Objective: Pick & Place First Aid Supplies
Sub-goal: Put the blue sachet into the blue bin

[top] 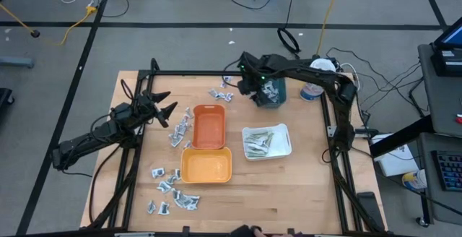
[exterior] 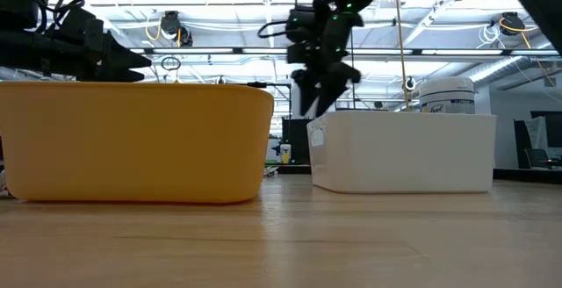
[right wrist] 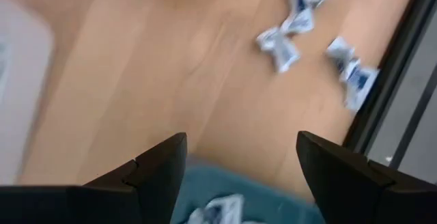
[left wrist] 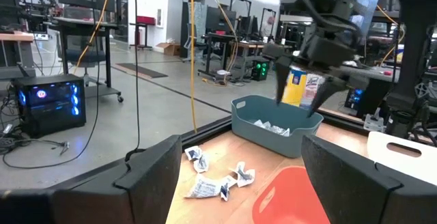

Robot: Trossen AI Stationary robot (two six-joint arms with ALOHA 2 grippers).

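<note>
Silvery-white sachets with blue marks lie on the table in loose groups: at the far side [top: 220, 94], beside the orange tray [top: 179, 132] and near the front left [top: 172, 190]. Some more lie in the teal tray [top: 274, 92]. Pale green-white strips lie in the white tray [top: 266, 141]. My right gripper [top: 250, 85] is open and empty above the teal tray's left rim [right wrist: 225, 183]; it also shows in the left wrist view [left wrist: 300, 101]. My left gripper [top: 164, 108] is open and empty above the table's left part, pointing toward the trays.
A dark orange tray [top: 209, 126] and a yellow-orange tray [top: 207, 165] stand mid-table. A white tub with a blue label [top: 312, 90] stands right of the teal tray. Black frame rails run along the table's left, far and right sides. Bare wood lies at the front right.
</note>
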